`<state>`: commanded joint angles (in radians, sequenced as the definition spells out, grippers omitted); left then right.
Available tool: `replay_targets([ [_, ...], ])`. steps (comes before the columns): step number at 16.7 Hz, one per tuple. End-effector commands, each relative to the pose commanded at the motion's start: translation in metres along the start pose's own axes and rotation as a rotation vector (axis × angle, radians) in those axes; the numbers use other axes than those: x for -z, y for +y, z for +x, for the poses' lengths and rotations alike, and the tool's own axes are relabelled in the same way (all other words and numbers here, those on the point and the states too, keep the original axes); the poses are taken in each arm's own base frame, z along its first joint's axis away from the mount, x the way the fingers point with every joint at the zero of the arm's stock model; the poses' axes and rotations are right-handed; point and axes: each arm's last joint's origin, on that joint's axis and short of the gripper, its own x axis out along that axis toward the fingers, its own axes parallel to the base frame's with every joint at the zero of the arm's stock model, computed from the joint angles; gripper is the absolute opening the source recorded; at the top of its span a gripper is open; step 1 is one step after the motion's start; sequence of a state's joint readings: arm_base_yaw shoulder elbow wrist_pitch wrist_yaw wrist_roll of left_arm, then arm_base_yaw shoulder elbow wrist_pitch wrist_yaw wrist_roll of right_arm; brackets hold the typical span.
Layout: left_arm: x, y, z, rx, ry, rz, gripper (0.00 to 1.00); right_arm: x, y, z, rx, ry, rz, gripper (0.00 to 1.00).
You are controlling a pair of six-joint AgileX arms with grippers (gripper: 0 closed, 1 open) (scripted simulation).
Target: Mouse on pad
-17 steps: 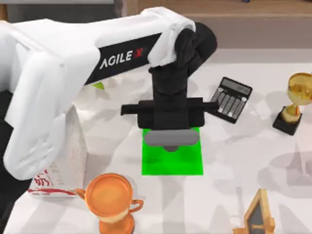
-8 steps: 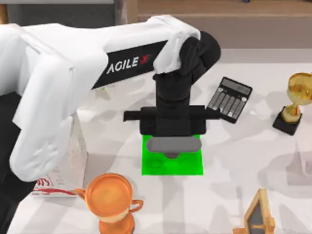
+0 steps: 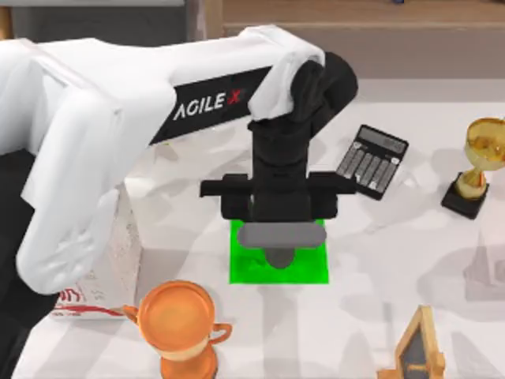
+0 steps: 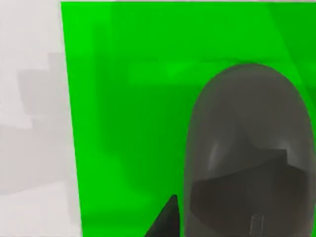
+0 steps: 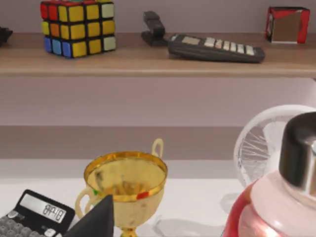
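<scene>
Left gripper (image 3: pixel 278 251) over the pad (image 3: pixel 308 268), claw state impossible to tell, grey mouse (image 4: pixel 247 158) directly beneath on the green, near the middle; risks sliding off the sheet only if dragged sideways by a finger on retreat.

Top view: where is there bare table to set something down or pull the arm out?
Bare white table lies right of the bright green square pad, bordered by the black calculator behind, the gold trophy far right and the wooden stand in front. The left side is crowded: white carton, orange trophy cup. The left gripper hangs over the grey mouse.
</scene>
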<state>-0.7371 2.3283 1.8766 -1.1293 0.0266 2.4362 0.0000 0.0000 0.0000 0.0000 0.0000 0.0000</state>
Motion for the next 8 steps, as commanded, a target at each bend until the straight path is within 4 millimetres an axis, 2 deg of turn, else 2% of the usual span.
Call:
replay_targets([
  [2,0.0,0.0,0.0,0.0,0.0,0.0,0.98,0.0,0.0,0.0,0.0,0.0,0.0,1.0],
  [8,0.0,0.0,0.0,0.0,0.0,0.0,1.0,0.0,0.0,0.0,0.0,0.0,0.0,1.0],
])
